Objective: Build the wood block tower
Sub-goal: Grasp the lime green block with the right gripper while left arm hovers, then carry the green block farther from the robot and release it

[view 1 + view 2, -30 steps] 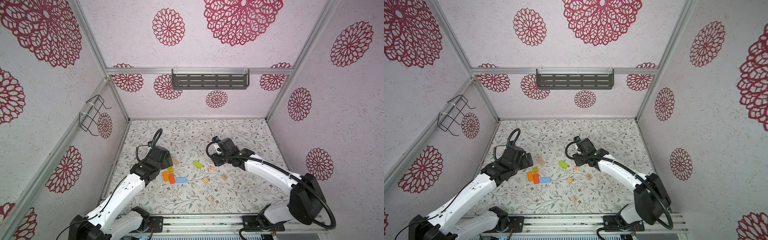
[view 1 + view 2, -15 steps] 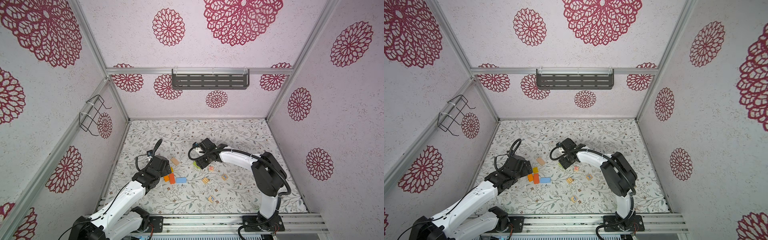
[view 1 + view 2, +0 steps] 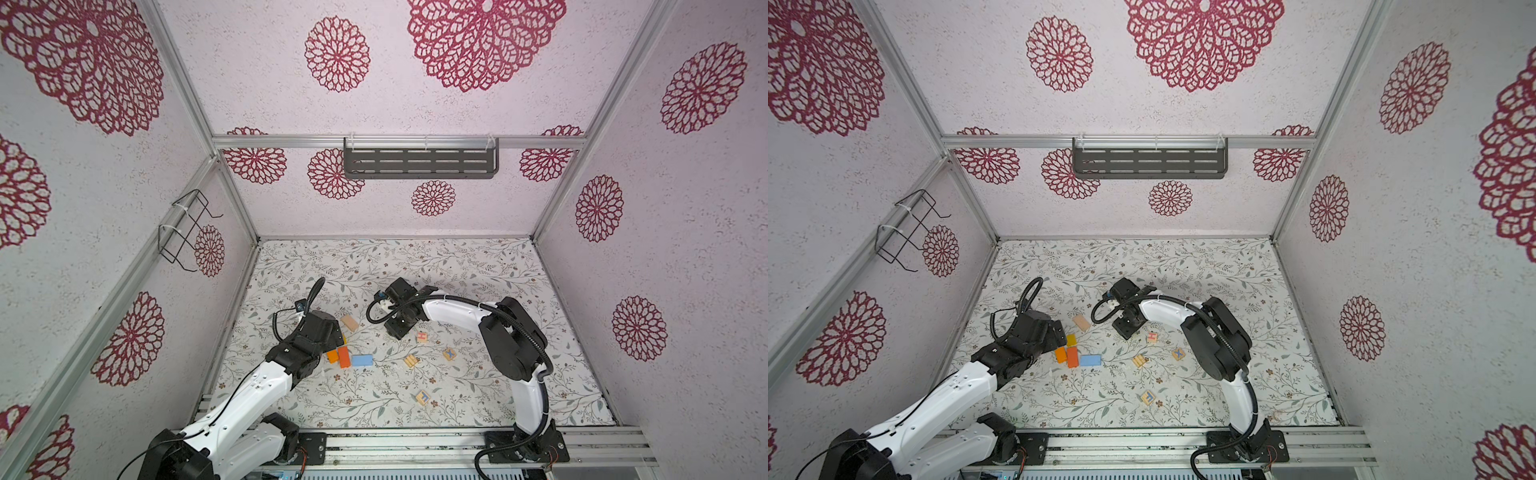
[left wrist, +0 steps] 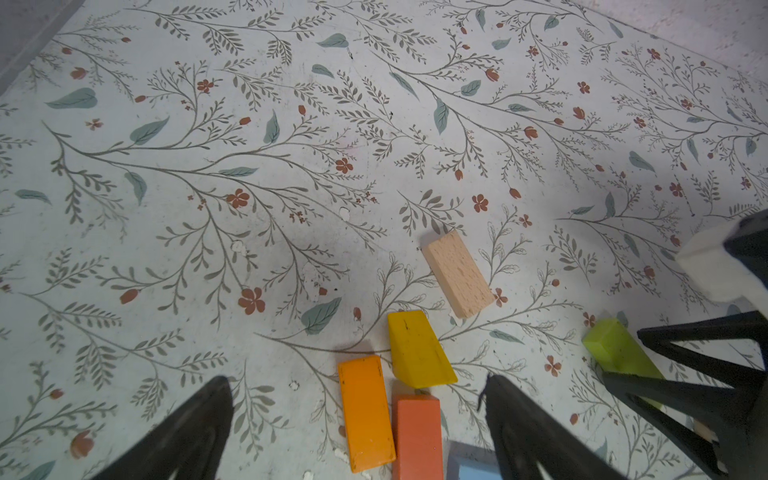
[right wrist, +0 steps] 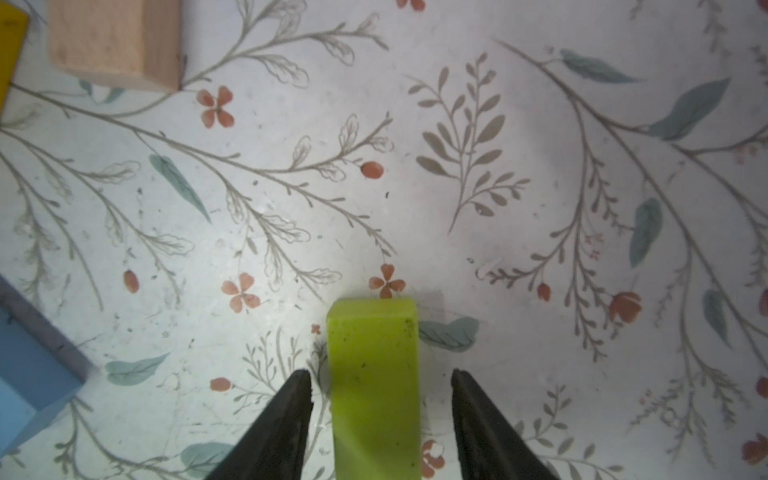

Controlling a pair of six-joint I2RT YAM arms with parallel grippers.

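**Wood blocks, loose lot, on the floral tabletop (image 3: 498, 270). All lay flat and single, none stacked.**

- Group left of the middle, toward the front edge: the orange bar (image 4: 365, 411) and red-orange bar (image 4: 417, 436) lay side by side, touching. The yellow block (image 4: 417, 349) sat at their far ends and the blue bar (image 3: 361, 360) just beside the red-orange one. The tan bar (image 3: 349, 322) lay near but apart, on the back-edge side.
- Lime bar (image 5: 372, 332): flat near the tabletop's middle, hidden beneath the right arm in both top views.
- Natural cubes (image 3: 422, 337): four, scattered right of the group, apart from one another.
- Left gripper (image 4: 357, 379): fingers were spread wide and held nothing. In the wrist view the orange and red-orange bars showed between them.
- Right gripper (image 5: 381, 372): jaws were parted and straddled the lime bar, with a gap on each side. Nothing was grasped.
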